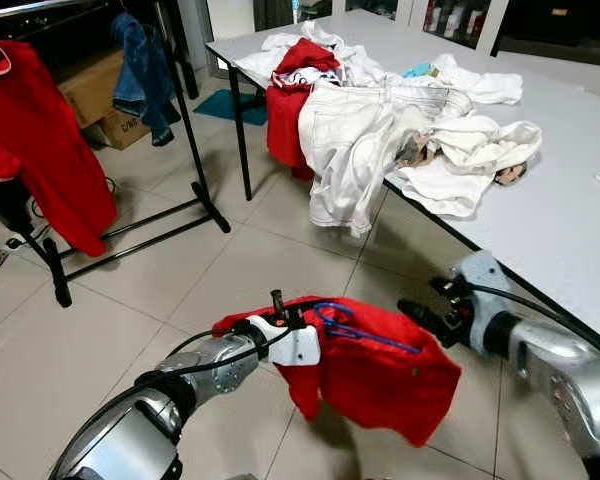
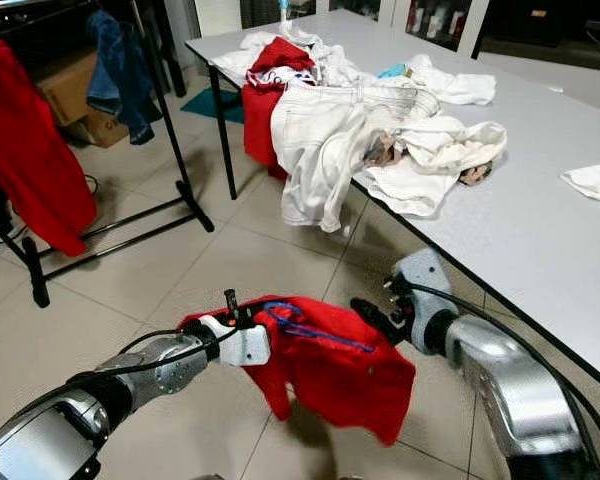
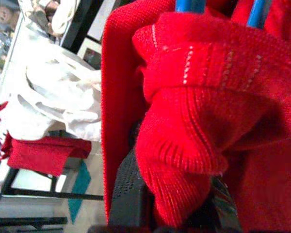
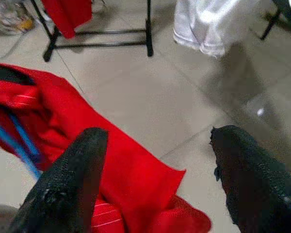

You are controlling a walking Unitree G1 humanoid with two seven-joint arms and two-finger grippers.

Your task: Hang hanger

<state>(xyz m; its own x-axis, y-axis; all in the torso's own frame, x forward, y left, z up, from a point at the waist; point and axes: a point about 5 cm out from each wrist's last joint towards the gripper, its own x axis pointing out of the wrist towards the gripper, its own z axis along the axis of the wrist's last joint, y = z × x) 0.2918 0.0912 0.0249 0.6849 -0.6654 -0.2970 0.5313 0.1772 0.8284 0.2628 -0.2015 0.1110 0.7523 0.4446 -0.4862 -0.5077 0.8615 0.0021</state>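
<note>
Clamped on a fold of the red garment (image 1: 380,370), the left gripper (image 1: 310,338) holds it above the tiled floor (image 1: 210,270), at six o'clock in the head view. Its blue hanger (image 1: 355,328) lies across the cloth, long axis from nine to three o'clock. At three o'clock the right gripper (image 4: 155,179) stands apart, just beside the garment. No writing can be read. White clothes (image 1: 380,130) heap the desk (image 1: 560,220) at one o'clock.

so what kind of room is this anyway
Probably a laundry-sorting area in a home or a test room: a black garment rack with clothes hanging on it, a grey table piled with white and red clothing, and a tiled floor. The left gripper holds a red garment on a blue hanger.
</note>
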